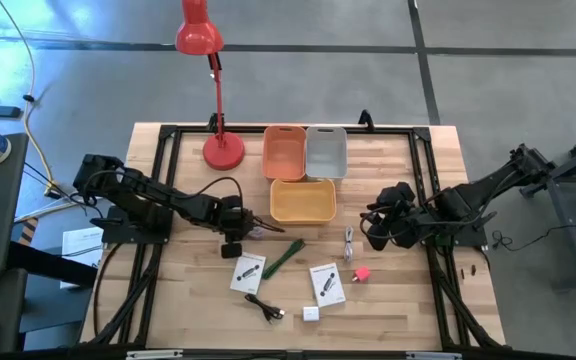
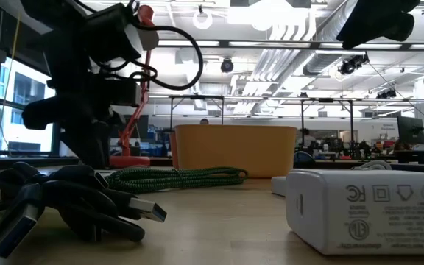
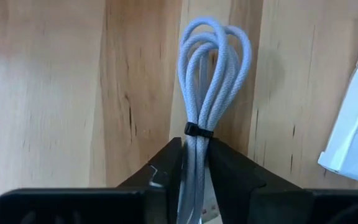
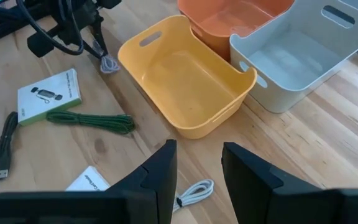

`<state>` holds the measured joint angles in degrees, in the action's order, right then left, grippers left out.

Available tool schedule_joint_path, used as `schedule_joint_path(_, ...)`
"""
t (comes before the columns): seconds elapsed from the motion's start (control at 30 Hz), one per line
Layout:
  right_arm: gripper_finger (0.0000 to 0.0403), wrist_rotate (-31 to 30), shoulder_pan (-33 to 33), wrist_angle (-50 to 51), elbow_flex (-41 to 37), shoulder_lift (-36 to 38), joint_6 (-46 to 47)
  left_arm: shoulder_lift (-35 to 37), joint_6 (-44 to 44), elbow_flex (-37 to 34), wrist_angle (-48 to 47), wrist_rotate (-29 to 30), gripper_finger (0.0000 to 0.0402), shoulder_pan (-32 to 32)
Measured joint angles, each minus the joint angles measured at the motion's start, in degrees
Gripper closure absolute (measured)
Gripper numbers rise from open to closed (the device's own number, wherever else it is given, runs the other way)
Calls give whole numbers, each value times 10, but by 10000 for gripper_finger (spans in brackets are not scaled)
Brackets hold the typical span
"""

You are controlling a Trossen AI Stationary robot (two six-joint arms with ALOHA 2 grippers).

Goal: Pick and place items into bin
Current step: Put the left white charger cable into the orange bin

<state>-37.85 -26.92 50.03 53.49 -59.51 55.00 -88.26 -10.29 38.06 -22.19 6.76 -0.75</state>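
Observation:
My left gripper (image 1: 252, 230) is part open around a pale grey coiled cable (image 3: 213, 68) just left of the yellow bin (image 1: 303, 201). My right gripper (image 4: 197, 163) hangs open over the table to the right of that bin. On the wood lie the green strip (image 1: 283, 258), two white cards (image 1: 248, 272) (image 1: 327, 284), the red-pink cube (image 1: 362, 273), the black cable (image 1: 266, 307), the white block (image 1: 311, 313) and a small white cord (image 1: 349, 243). The low view shows the black cable (image 2: 65, 199) and white block (image 2: 366, 210) close up. My left gripper has the pale grey cable bundle between its two fingers (image 3: 166, 171), just behind the black tie (image 3: 197, 130) that binds it. The fingers slant down from the table's left and lie along the bundle. The looped end (image 3: 215, 43) sticks out past the fingertips, close over the wood; whether it is lifted clear does not show.
An orange bin (image 1: 285, 152) and a grey bin (image 1: 326, 152) stand side by side behind the yellow one. A red desk lamp (image 1: 223, 150) stands at the far left of the table. Bare wood lies along the near edge at both corners.

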Motion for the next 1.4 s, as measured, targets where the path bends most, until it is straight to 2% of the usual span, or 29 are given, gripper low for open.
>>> schedule_joint_path(0.1, 284, 0, 0, 0, 0, 0, 0, 0, 0, 0, 0, -2, 312, 0)
schedule_joint_path(0.2, 284, -1, 0, -1, 0, 0, 0, 0, -5, 0, -1, 0, 317, 0)
schedule_joint_path(0.47, 284, -1, 0, -1, 0, 0, 0, -2, -4, 19, -19, 7, 393, 0)
schedule_joint_path(0.67, 284, -1, 0, -1, 0, 0, 0, -2, 0, 61, -74, 45, 380, 0)
schedule_joint_path(0.87, 284, -1, 0, -1, 0, 0, -11, -2, 30, 125, -159, 65, 394, 0)
schedule_joint_path(1.2, 284, -1, 0, 1, 0, 0, -31, -1, 77, 282, -346, 181, 396, 6)
schedule_joint_path(1.4, 284, -1, 0, 1, 0, 0, -59, 0, 115, 354, -322, 200, 399, 68)
